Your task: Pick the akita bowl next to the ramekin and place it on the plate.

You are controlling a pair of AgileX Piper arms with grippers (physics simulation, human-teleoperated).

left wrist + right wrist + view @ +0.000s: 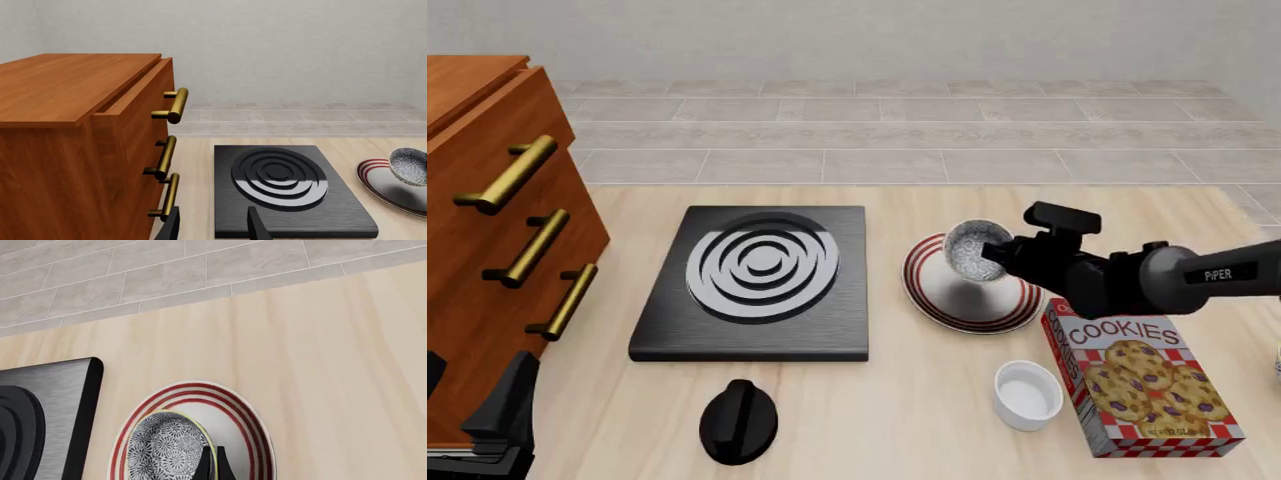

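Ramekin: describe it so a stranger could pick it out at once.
Start at the cookie box near the table's right front. Just left of it stands the ramekin, a small plain white cup. Unlike the speckled bowl over the red-ringed plate, it has no pattern.

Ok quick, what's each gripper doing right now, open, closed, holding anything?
Left gripper: open, holding nothing.
Right gripper: closed on the rim of the akita bowl, over the plate.

Illumination is bright, even and diffuse in all three views. Shadows are soft and faint; the stove (753, 285) casts a thin dark edge toward 6 o'clock. Its rings show mild sheen. Renders are sharp throughout, without blur or edge distortion.
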